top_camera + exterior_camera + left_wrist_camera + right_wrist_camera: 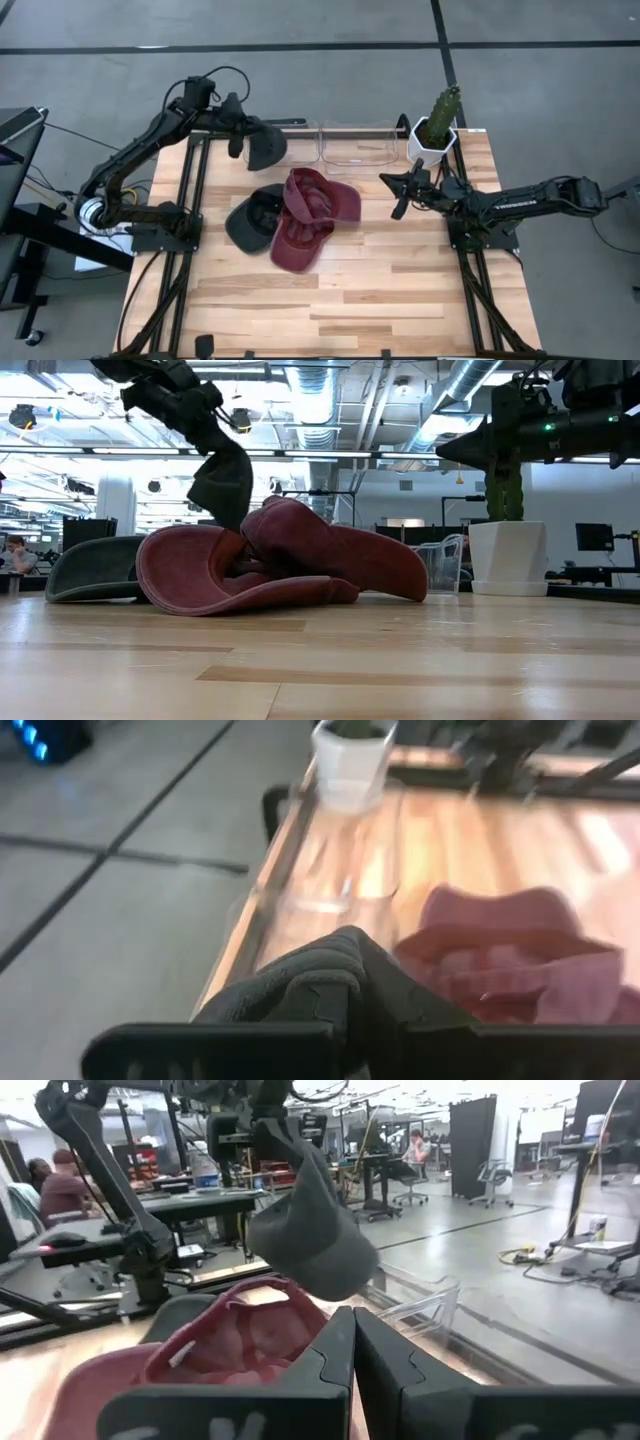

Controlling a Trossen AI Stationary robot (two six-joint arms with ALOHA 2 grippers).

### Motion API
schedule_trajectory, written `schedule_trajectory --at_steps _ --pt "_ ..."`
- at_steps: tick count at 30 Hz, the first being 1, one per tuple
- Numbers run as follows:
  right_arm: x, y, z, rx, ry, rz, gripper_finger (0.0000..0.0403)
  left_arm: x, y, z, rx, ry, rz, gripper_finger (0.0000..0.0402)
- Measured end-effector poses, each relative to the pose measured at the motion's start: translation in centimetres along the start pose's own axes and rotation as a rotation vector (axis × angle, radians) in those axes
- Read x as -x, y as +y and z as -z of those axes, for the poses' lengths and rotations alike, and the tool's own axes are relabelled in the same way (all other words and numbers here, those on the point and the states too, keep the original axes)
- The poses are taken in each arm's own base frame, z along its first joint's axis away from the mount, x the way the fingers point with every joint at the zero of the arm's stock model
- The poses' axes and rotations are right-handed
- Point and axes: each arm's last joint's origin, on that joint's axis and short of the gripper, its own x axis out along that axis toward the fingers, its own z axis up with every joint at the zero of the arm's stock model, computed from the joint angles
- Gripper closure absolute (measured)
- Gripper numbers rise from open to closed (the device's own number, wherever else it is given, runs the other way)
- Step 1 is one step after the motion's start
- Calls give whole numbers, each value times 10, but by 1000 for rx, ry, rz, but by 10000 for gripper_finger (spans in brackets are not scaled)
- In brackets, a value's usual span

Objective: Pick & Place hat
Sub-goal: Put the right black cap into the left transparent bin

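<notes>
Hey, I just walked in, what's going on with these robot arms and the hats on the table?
The left gripper has a dark grey hat pinched in its jaws and holds it in the air near the clear bin at the table's far edge. Two maroon hats and another dark hat lie piled mid-table. The right gripper hovers beside the potted cactus, jaws shut and holding nothing.

Two maroon hats and a dark grey one are seen on the light, striped wood of the table. Another dark grey hat is seen at the far edge, beside a clear bin, with a green cactus in a white pot well off to the right.
</notes>
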Motion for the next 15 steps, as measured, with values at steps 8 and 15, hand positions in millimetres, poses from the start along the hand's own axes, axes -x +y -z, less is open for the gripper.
schedule_trajectory --at_steps 8,15 --pt "-2 -7 -2 27 -17 43 403 -3 11 -7 45 138 -69 391" --pt "-3 -12 -2 28 -17 71 403 -14 14 -1 35 218 -17 391"
